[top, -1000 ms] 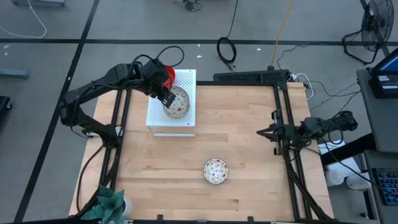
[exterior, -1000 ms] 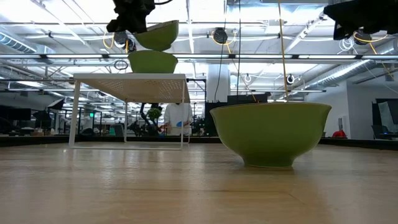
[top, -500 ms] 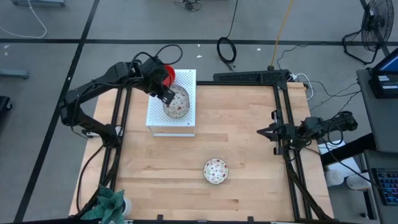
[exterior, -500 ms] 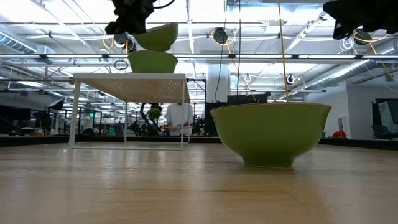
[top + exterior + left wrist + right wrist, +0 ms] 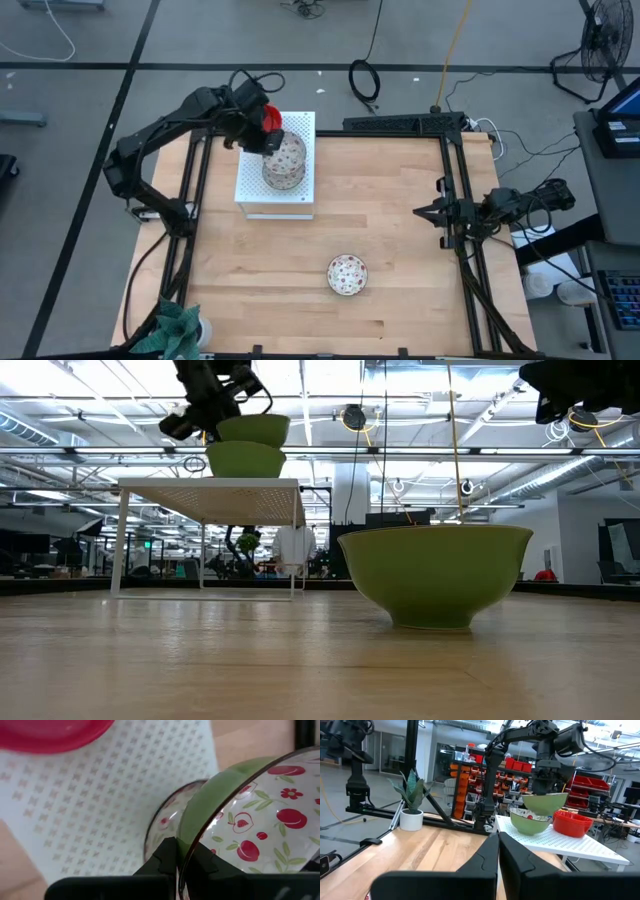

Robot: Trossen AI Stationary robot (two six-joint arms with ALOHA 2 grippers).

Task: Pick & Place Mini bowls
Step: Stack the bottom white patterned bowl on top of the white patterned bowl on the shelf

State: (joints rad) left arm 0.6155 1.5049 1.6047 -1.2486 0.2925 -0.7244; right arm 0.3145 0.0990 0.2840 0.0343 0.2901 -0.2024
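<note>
My left gripper [image 5: 265, 140] is shut on a mini bowl [image 5: 287, 153], green outside and white with a red pattern inside. It holds it over a second patterned bowl [image 5: 282, 176] that stands on the white perforated board [image 5: 300, 125]. A red bowl [image 5: 269, 118] stands on the board's far side. A third patterned bowl [image 5: 347, 274] stands on the wooden table. My right gripper [image 5: 418, 212] is shut and empty at the table's right edge. My left gripper pinches the held bowl's rim [image 5: 186, 836], one finger inside [image 5: 202, 862] and one outside against the green wall. The fingers come slanting down from the far left. The bowl hangs nearly level [image 5: 252, 430], its base at the lower bowl's rim [image 5: 245, 446]; whether they touch I cannot tell.
The board stands on thin legs [image 5: 122, 540] above the table at the far left. A potted plant [image 5: 175, 328] stands at the near left corner. Black frame rails [image 5: 465, 240] run along the table's sides. Bare wood lies in the middle of the table.
My left gripper has gone a little toward the table's far edge and down and has turned. The held bowl, tilted before, is now nearly level and lower, right over the bowl on the board.
</note>
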